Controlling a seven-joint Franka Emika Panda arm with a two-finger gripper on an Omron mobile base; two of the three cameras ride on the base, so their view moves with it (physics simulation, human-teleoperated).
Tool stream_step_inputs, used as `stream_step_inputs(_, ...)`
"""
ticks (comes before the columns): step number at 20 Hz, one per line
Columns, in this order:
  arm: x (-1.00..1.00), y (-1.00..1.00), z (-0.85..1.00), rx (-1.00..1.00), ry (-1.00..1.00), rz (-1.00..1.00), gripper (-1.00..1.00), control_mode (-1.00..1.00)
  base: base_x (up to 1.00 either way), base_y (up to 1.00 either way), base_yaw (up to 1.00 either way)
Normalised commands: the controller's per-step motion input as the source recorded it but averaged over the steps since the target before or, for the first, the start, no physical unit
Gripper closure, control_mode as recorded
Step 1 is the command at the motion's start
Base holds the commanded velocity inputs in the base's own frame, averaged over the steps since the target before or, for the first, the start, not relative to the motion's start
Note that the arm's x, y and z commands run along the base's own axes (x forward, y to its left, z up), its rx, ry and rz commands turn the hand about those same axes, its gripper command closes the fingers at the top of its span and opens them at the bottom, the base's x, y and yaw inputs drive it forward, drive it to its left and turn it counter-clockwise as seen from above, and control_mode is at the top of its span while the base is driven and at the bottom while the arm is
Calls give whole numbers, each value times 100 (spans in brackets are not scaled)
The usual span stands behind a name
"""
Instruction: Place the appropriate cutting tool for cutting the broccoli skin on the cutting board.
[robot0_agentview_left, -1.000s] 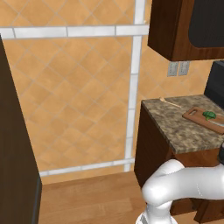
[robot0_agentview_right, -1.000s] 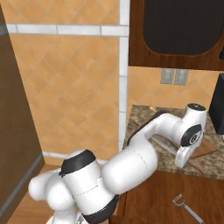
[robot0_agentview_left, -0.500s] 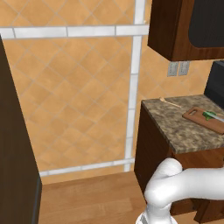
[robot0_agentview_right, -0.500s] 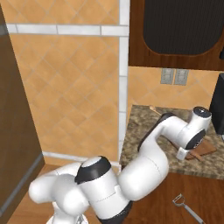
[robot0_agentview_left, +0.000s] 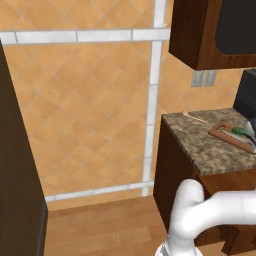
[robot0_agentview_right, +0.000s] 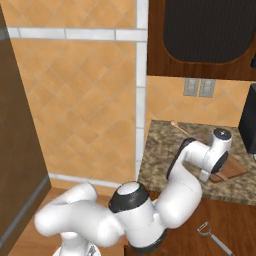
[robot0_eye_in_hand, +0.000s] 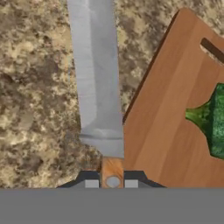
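Note:
In the hand view my gripper (robot0_eye_in_hand: 112, 182) is shut on the wooden handle of a knife (robot0_eye_in_hand: 97, 78). Its broad steel blade points away from me over the speckled stone counter, alongside the edge of the cutting board (robot0_eye_in_hand: 166, 127). The broccoli (robot0_eye_in_hand: 214, 122) lies on that board at the right edge of the hand view. From the left base view the cutting board (robot0_agentview_left: 225, 134) sits at the counter's far right with the broccoli (robot0_agentview_left: 240, 131) on it. In the right base view my hand hangs over the near end of the cutting board (robot0_agentview_right: 237, 171).
A thin wooden utensil (robot0_agentview_left: 194, 117) lies at the back of the counter (robot0_agentview_left: 200, 145), near the wall. A small metal peeler-like tool (robot0_agentview_right: 214, 238) lies in the open wooden drawer below the counter. A dark appliance (robot0_agentview_right: 248, 125) stands at the counter's right.
The arm has shifted at its upper joints, with the hand staying over the near end of the cutting board. The board and broccoli have not moved.

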Motion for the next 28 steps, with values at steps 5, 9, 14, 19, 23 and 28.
stream_step_inputs(5,36,-57,-30,0,0,0,100,-100,0,0,0)
stream_step_inputs(9,53,-17,-38,0,0,0,100,-100,0,0,0)
stream_step_inputs(14,39,0,-43,0,0,0,100,-100,0,0,0)
stream_step_inputs(19,4,22,-84,-1,0,1,-100,-100,0,0,0)
stream_step_inputs(23,0,67,-18,0,0,0,-100,-100,0,0,0)
stream_step_inputs(28,-28,35,30,0,-2,0,-100,-100,0,0,0)
